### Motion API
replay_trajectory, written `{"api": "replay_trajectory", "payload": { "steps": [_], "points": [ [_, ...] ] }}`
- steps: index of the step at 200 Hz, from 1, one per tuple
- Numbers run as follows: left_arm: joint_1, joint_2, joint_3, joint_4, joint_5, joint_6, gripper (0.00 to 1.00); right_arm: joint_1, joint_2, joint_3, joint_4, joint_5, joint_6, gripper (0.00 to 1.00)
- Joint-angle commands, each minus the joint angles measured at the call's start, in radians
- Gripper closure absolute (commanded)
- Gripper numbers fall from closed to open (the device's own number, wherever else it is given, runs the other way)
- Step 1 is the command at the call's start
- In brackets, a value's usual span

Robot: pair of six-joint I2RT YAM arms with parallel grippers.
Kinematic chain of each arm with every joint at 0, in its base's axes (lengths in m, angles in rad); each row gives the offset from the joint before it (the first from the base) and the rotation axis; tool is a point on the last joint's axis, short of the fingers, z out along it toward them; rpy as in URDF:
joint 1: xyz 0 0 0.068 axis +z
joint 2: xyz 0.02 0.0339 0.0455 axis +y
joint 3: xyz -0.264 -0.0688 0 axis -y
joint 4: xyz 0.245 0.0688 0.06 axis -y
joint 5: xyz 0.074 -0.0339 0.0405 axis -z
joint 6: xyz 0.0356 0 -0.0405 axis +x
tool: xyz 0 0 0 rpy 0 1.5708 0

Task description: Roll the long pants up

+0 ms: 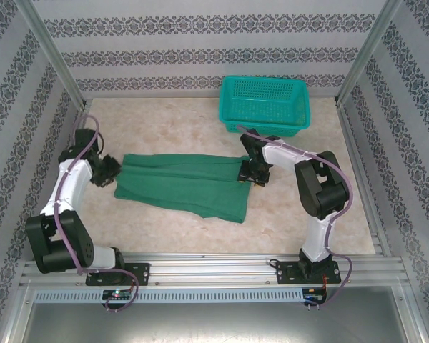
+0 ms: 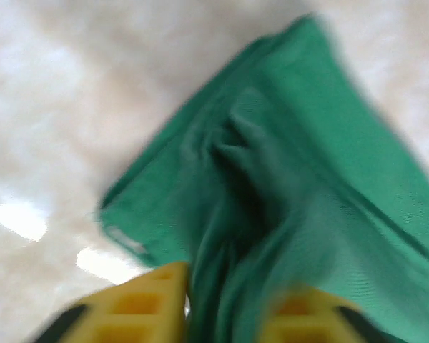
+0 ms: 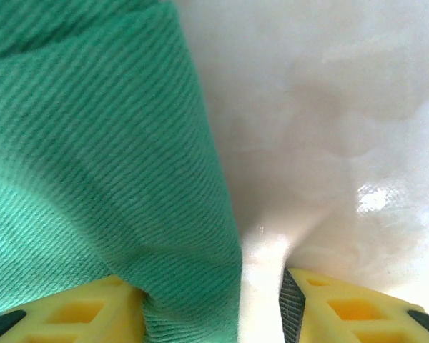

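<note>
The pants [image 1: 182, 184] lie flat mid-table [image 1: 164, 132]. The right gripper [image 3: 213, 286] is open over their right edge. Cloth sits between the left gripper's [image 2: 225, 293] fingers, but I cannot tell if it grips. I think it is best to pinch evenly and roll tight.

A teal mesh basket [image 1: 264, 118] sits upright near the far edge of the beige table [image 1: 171, 136], right of centre
</note>
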Motion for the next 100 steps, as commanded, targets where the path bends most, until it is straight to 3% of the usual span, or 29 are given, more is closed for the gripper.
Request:
{"api": "replay_trajectory", "payload": {
  "steps": [1,11,16,72,100],
  "points": [
    [0.043,-0.001,-0.034,0.076,-0.036,0.032,0.48,0.028,0.064,-0.035,0.17,-0.088,-0.006,0.49],
    [0.033,-0.003,-0.024,0.086,-0.018,0.038,0.28,0.025,0.045,-0.05,0.167,-0.08,-0.004,0.48],
    [0.027,-0.009,-0.018,0.084,-0.022,0.039,0.24,0.023,0.035,-0.055,0.164,-0.078,-0.005,0.48],
    [-0.032,-0.126,-0.019,0.147,0.016,0.024,0.26,-0.004,-0.003,-0.046,0.128,-0.049,-0.03,0.44],
    [-0.105,-0.005,0.066,0.189,0.022,0.07,0.26,-0.008,0.01,-0.018,0.117,-0.057,-0.035,0.42]
  ]
}}
